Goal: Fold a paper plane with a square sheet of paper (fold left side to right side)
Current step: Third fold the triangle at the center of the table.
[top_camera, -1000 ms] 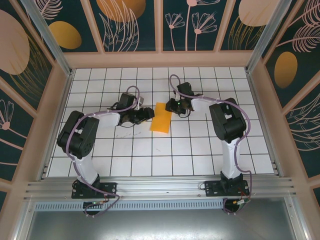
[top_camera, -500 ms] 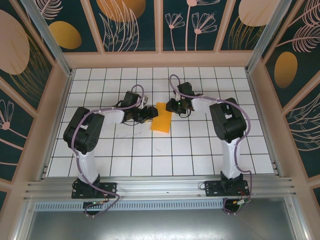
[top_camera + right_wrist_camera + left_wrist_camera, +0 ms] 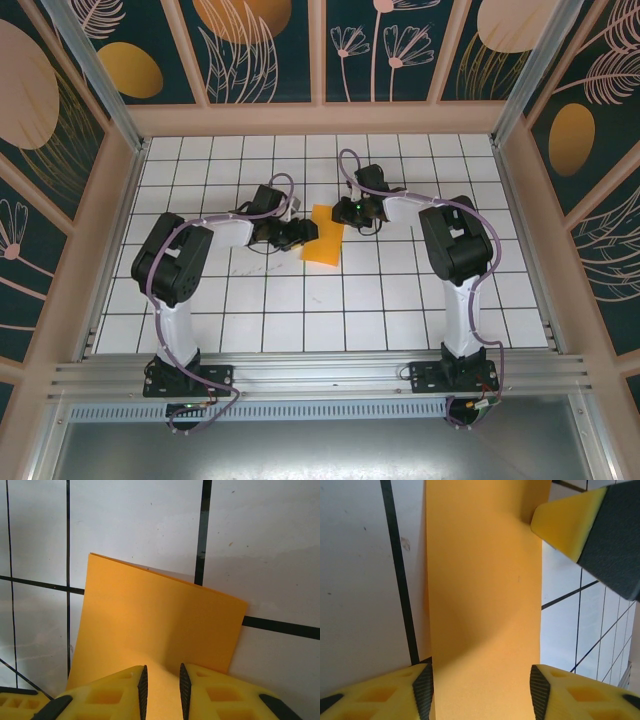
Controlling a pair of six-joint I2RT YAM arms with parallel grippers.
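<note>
The square sheet of paper [image 3: 323,244] lies on the white tiles as an orange-yellow strip, doubled over on itself. My left gripper [image 3: 301,233] is at its left edge, low over the table. In the left wrist view the sheet [image 3: 485,580] runs up between that gripper's [image 3: 481,682] open jaws, which stand one on each side of the strip. My right gripper [image 3: 346,212] is at the sheet's far right corner. Its [image 3: 161,680] tips rest on the sheet [image 3: 160,610], a narrow gap between them. Both right fingertips are short of the sheet's far edge.
The white grid-tiled table [image 3: 400,290] is walled by a wooden frame with dark flowered panels [image 3: 260,50]. The aluminium rail [image 3: 320,375] carrying both arm bases runs along the near edge. Open tiles lie in front of the paper.
My left gripper has slid right along the table to the paper's left edge, and its jaws have narrowed slightly. The right gripper and the paper have stayed in place.
</note>
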